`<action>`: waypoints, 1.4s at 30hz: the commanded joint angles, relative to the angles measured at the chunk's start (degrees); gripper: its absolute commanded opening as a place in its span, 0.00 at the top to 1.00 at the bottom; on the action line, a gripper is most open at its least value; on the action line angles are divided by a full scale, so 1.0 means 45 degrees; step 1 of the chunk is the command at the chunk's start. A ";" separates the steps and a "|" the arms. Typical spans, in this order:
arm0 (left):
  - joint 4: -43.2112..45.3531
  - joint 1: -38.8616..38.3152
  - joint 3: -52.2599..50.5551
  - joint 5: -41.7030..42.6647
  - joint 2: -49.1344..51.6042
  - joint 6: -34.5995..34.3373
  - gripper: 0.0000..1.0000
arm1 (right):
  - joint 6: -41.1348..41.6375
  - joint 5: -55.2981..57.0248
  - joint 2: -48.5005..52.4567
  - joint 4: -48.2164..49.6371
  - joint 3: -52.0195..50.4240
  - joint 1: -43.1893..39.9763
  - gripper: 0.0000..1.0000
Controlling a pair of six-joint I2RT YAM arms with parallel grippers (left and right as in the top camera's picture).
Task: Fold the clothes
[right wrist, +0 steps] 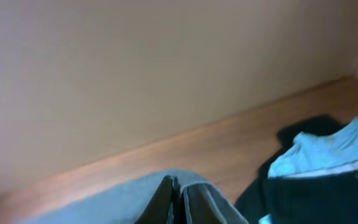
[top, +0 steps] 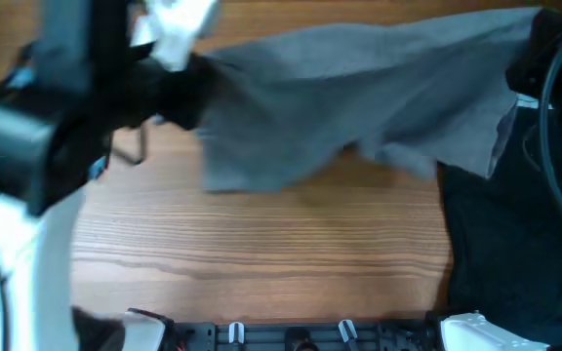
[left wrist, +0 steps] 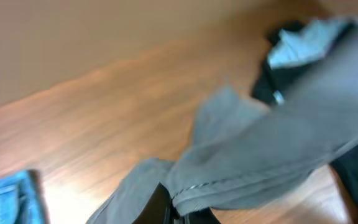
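The mid-grey pants (top: 359,93) hang stretched across the back of the table, lifted between my two grippers, with the lower edge drooping toward the wood. My left gripper (top: 185,83) is shut on the left end. In the left wrist view the jaws (left wrist: 179,210) pinch a hemmed edge of the pants (left wrist: 272,162). My right gripper (top: 542,47) holds the right end at the far right. In the right wrist view its fingers (right wrist: 176,196) are shut on a fold of the pants (right wrist: 117,202).
A black garment (top: 510,253) covers the table's right side, and a pale-blue shirt (right wrist: 328,149) lies on it. Light-blue denim shorts (left wrist: 11,196) lie at the left. The left arm (top: 27,127) looms over the left side. The wooden tabletop (top: 261,244) runs along the front.
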 commanded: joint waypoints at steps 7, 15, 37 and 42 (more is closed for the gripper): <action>0.0476 0.1812 0.0044 -0.2633 -0.3599 -0.0359 0.96 | -0.0087 -0.3546 -0.0500 -0.0811 0.0097 -0.0029 0.96; 0.1273 0.1812 0.0039 -0.2127 -0.2268 -0.0029 0.96 | -0.1175 -0.4022 0.0437 0.2001 0.0092 -0.0029 0.96; 0.2982 0.1413 0.0209 -0.1909 0.1637 0.0442 0.96 | -0.0937 -0.5367 0.3065 0.4182 0.0092 -0.0029 0.96; 0.7533 0.1831 0.0753 -0.1773 0.3847 0.0476 0.96 | -0.0748 -0.6883 0.5280 0.9763 0.0121 -0.0185 0.96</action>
